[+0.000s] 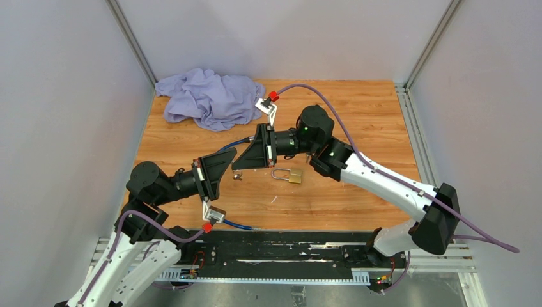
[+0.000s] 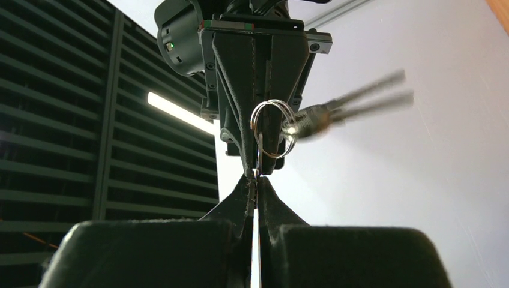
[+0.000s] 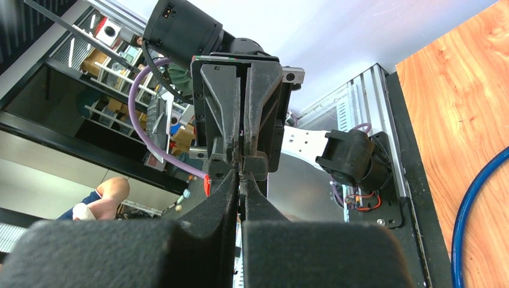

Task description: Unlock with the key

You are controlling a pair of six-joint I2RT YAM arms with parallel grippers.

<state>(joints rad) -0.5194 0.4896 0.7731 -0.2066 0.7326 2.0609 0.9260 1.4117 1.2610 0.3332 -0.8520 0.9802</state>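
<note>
Left gripper: clamped on key, ring and blurred spare keys mid-frame | Right gripper: pinched shut, tip to tip with left; contents indiscernible | Padlock: lying on table, centre of top view, near fingertips.

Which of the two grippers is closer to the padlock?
The right gripper: the padlock lies just beside its body, while the left gripper reaches in from the opposite side.
</note>
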